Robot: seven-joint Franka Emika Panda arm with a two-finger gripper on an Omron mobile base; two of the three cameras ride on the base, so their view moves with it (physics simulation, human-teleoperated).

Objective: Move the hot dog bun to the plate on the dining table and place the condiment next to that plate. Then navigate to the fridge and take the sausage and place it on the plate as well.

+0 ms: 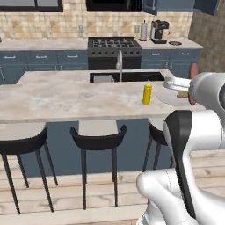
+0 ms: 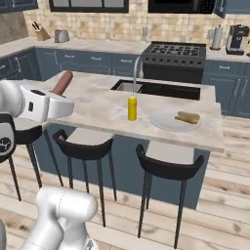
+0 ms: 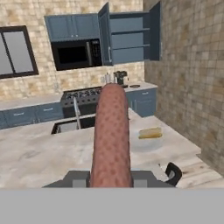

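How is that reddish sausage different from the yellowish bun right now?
The sausage is reddish-brown; the hot dog bun is pale yellow-tan. The sausage is clamped in the gripper and stands up in the air, while the bun lies flat on the plate on the dining table. The sausage looks speckled and round; the bun looks split. Both are small, elongated foods.

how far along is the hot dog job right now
Done: the hot dog bun lies on the plate on the dining table, and the condiment stands upright beside that plate. In hand: the pincer is shut on the sausage, held up in front of the table. Left: carry the sausage over and set it on the plate with the bun.
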